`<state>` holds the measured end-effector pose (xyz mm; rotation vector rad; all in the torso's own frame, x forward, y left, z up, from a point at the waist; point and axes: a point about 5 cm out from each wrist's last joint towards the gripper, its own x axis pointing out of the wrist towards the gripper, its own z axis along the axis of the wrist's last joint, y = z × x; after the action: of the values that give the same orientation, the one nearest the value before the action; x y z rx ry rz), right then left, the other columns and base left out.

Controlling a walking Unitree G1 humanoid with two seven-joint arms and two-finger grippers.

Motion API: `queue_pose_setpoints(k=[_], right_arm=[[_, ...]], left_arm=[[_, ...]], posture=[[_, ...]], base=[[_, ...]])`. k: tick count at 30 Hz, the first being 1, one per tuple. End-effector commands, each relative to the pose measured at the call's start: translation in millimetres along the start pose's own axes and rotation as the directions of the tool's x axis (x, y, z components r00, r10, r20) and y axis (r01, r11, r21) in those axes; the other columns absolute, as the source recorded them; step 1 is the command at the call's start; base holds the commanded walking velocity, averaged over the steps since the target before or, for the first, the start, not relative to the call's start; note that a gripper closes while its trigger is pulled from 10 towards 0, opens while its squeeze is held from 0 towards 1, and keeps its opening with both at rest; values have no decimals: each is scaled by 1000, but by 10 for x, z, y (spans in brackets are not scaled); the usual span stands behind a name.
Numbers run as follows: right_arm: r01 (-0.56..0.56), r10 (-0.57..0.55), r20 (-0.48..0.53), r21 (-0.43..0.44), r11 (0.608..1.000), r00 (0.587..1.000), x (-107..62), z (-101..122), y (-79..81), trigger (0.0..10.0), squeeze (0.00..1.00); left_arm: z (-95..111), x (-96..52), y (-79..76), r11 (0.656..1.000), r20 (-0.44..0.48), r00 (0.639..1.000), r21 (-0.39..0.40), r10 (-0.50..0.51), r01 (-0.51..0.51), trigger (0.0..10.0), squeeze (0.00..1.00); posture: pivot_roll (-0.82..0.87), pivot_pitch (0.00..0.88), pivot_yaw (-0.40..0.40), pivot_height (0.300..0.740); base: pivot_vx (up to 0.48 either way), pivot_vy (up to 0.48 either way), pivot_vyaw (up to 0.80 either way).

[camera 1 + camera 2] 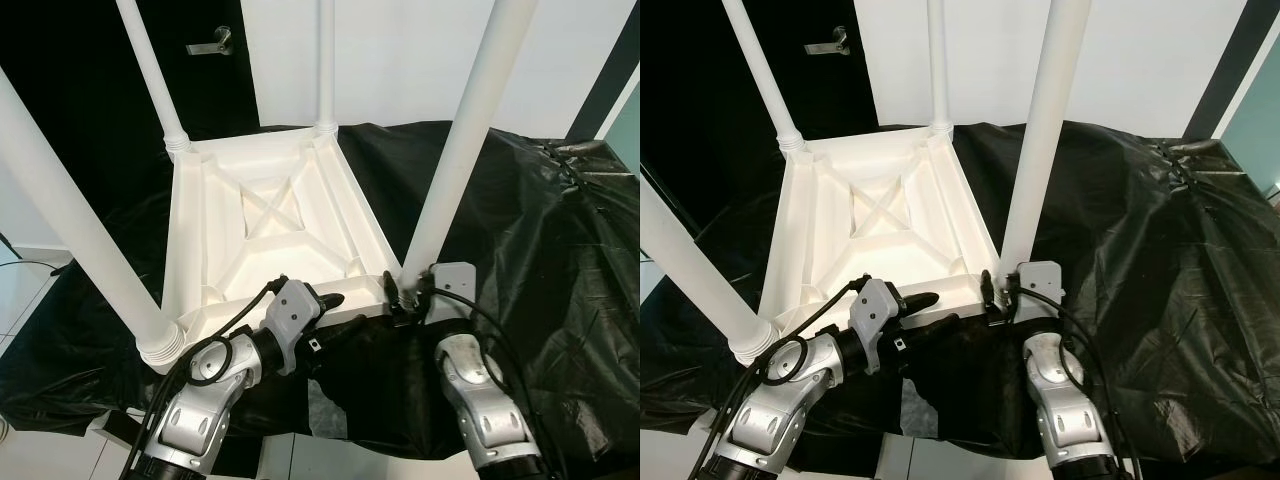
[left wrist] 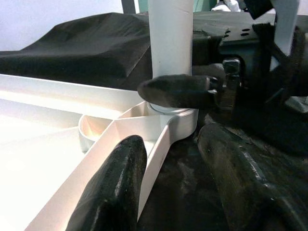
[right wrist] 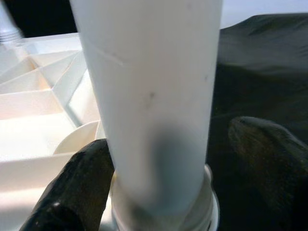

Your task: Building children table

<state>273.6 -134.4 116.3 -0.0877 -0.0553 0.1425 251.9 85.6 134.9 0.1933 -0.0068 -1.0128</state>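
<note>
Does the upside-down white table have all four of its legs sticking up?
Yes, the head views show four long round white plastic legs standing up from the corners of the upturned white plastic tabletop.

table (image 1: 270,220): white | legs (image 1: 455,150): white | sheet (image 1: 560,260): glossy black | pincer fingers (image 2: 113,192): black

A white children's table (image 1: 875,235) is lying upside down on black plastic sheeting (image 1: 1150,270), its four legs pointing up. The right claw (image 1: 1002,292) is sitting at the base of the near right leg (image 1: 1035,150). The left claw (image 1: 930,310) is reaching along the table's near edge.
</note>
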Motion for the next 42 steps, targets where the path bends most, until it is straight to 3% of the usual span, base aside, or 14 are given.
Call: queue_pose_setpoints(k=[1,2,6,11,12,14,18,20,21,25,31,39,40,42], right_arm=[[-26,26,14,15,1000,1000,-24,13,-30,10000,1000],[-96,96,23,11,995,995,-33,25,-86,10000,0],[-224,224,29,-22,974,974,-21,58,-145,10000,0],[-407,411,5,-129,904,912,148,147,-251,10000,0],[-407,411,5,-129,904,912,148,147,-251,10000,0],[-479,483,-19,-174,861,875,254,181,-249,10000,0],[-548,551,-45,-200,812,833,339,197,-222,10000,0],[-548,551,-45,-200,812,833,339,197,-222,10000,0],[-612,612,-74,-203,764,788,378,178,-183,0,0],[-647,643,-94,-198,737,760,388,152,-174,0,0],[-657,651,-102,-187,730,752,383,125,-198,0,0],[-616,612,-75,-146,774,787,348,105,-216,0,0],[-592,590,-66,-140,793,805,337,96,-205,9882,0],[-565,562,-60,-134,814,825,325,84,-190,10000,0]], left_arm=[[-13,2,-12,1000,-11,1000,-1,17,-17,10000,0],[-15,4,-17,1000,-11,1000,-2,14,-14,10000,0],[-18,9,-19,1000,-11,1000,-4,11,-11,10000,0],[-10,26,6,1000,-6,1000,-2,17,-17,10000,0],[-10,26,6,1000,-6,1000,-2,17,-17,10000,0],[-5,26,17,1000,-4,1000,0,23,-23,10000,0],[-3,17,30,999,-3,999,2,34,-34,10000,0],[-3,17,30,999,-3,999,2,34,-34,10000,0],[2,10,41,999,-1,999,4,47,-47,10000,0],[7,1,56,998,1,998,6,63,-63,10000,0],[6,-9,62,997,1,997,4,72,-72,10000,0],[10,-2,61,998,3,998,2,70,-70,10000,0],[11,-2,60,998,3,998,2,69,-69,10000,0],[12,-1,59,998,2,998,2,68,-68,10000,0]], posture=[[33,0,-7,740],[27,0,-5,740],[23,0,-5,740],[27,0,-7,740],[27,0,-7,740],[36,0,-12,740],[42,0,-15,740],[42,0,-15,740],[55,0,-27,740],[59,0,-32,740],[60,0,-35,740],[51,0,-32,740],[49,0,-31,740],[49,0,-30,740]], base=[[0,0,0],[0,0,0],[0,0,0],[0,0,0],[0,0,0],[0,0,0],[0,0,0],[0,0,0],[0,0,0],[0,0,0],[0,0,0],[0,0,0],[0,0,0],[0,0,0]])
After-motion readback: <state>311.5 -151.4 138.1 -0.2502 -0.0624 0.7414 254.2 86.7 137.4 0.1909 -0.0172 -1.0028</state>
